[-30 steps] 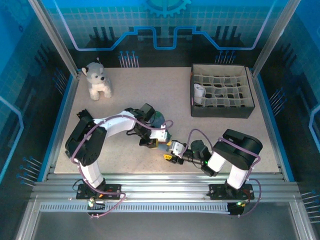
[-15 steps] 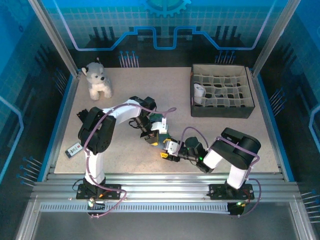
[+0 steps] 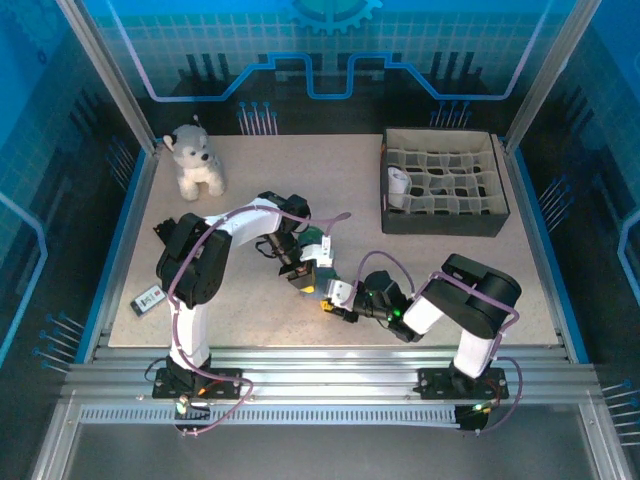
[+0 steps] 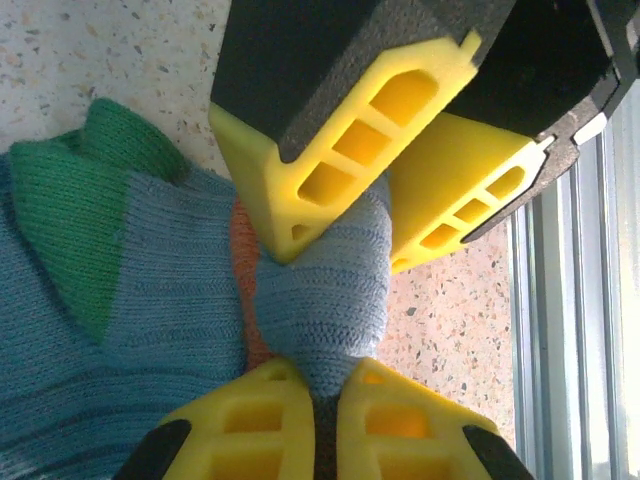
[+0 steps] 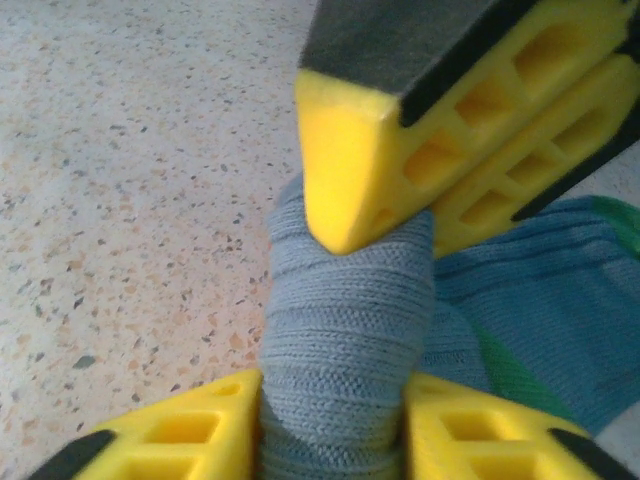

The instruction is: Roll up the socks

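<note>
The teal-green sock (image 3: pixel 316 243) with grey-blue bands lies mid-table, bunched between both grippers. In the left wrist view the sock (image 4: pixel 130 300) shows a green patch and an orange strip, and my left gripper (image 4: pixel 322 375) is shut on a grey-blue fold of it. My right gripper (image 4: pixel 400 170) meets that fold from the opposite side. In the right wrist view my right gripper (image 5: pixel 333 385) is closing on the sock (image 5: pixel 340 310), a finger on each side. From above, the left gripper (image 3: pixel 303 278) and right gripper (image 3: pixel 325 293) nearly touch.
A dark divided box (image 3: pixel 445 222) stands at the back right with a white roll (image 3: pixel 398 184) in one cell. A plush dog (image 3: pixel 195 160) sits at the back left. A small grey device (image 3: pixel 147 298) lies near the left edge.
The right gripper moved in toward the left one and its jaws narrowed onto the sock fold. The left arm shifted its elbow, uncovering the small device. The left gripper stayed shut on the sock.
</note>
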{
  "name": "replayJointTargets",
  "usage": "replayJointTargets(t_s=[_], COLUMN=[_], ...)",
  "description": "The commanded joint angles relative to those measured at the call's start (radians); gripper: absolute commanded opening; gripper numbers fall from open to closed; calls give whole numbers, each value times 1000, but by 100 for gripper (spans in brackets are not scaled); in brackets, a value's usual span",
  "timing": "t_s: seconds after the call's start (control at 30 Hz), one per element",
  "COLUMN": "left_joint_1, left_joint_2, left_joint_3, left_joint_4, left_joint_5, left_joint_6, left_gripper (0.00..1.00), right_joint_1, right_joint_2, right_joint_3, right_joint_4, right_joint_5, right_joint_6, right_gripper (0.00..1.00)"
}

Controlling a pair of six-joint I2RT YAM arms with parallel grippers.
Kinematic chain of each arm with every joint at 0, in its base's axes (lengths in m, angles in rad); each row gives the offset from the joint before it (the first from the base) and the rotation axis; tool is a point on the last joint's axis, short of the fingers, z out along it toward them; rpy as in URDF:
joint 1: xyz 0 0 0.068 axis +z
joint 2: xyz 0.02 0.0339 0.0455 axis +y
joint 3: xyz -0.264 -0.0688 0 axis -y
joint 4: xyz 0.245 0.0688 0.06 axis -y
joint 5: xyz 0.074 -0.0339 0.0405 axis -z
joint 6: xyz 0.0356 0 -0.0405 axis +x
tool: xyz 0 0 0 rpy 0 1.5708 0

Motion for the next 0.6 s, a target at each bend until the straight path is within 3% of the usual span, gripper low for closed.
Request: replayJointTargets(t_s=[0.0, 0.17, 0.33, 0.5, 0.57], left_joint_1=[11, 9, 9, 9, 11], left_joint_2=[-8, -22, -73, -218, -269], left_joint_3=[19, -4, -85, -234, -274], left_joint_4=[-13, 48, 158, 335, 379], left_joint_5=[69, 51, -14, -73, -90], left_joint_6=[13, -72, -220, -329, -354], left_gripper=[0, 0, 3, 23, 27], right_joint_1=[15, 15, 13, -9, -22], right_joint_2=[-2, -90, -183, -192, -181], right_joint_3=[20, 66, 174, 233, 263], right_joint_4=[-48, -248, -610, -785, -861], right_joint_5=[13, -15, -63, -172, -214], right_joint_6=[5, -6, -5, 13, 25], right_gripper=[19, 1, 0, 0, 0])
